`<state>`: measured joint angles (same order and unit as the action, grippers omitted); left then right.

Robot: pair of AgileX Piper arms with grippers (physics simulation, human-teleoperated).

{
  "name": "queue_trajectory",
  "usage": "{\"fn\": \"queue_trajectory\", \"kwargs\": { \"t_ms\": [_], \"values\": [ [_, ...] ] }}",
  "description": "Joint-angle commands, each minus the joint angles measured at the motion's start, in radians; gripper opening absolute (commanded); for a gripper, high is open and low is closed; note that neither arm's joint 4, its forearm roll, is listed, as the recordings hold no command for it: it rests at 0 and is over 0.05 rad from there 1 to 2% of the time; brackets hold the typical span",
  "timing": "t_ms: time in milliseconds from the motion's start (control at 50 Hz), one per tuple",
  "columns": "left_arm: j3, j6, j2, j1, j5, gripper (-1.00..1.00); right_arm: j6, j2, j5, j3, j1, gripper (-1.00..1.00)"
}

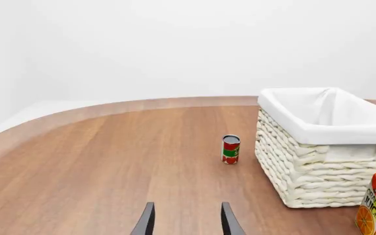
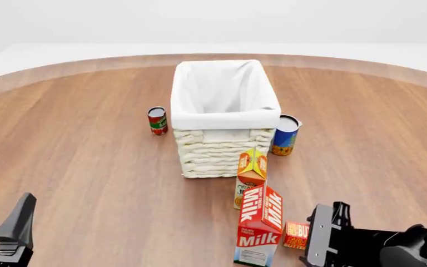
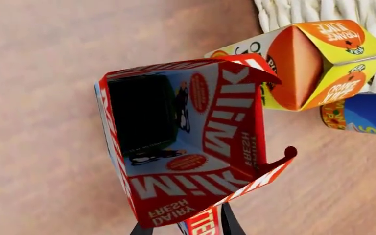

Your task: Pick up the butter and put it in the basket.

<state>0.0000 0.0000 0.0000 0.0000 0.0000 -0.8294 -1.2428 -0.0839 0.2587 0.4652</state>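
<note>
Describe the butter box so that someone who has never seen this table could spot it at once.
Start at the big cream-white woven wicker basket mid-table, then come toward the arms past the orange-yellow gabled juice carton to the tall red-white milk carton. The small flat red-orange butter box stands just right of the milk, next to the right gripper; it is far shorter than both cartons.

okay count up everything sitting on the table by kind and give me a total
Cans: 2, red-green can and blue can
Cartons: 2, milk carton and juice carton
Butter box: 1
Basket: 1
Total: 6
</note>
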Motion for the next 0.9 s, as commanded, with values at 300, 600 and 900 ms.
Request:
{"fn": "queue_trajectory", "kwargs": {
  "t_ms": [300, 600, 900],
  "values": [
    [0.0, 0.0, 0.0, 0.0, 0.0, 1.0, 0.022, -0.052, 0.059, -0.027, -0.007, 1.0],
    [0.0, 0.0, 0.0, 0.0, 0.0, 1.0, 0.036, -0.071, 0.087, -0.043, -0.002, 1.0],
    [0.0, 0.0, 0.0, 0.0, 0.0, 1.0, 0.069, -0.135, 0.162, -0.057, 0.02, 1.0]
  ]
}}
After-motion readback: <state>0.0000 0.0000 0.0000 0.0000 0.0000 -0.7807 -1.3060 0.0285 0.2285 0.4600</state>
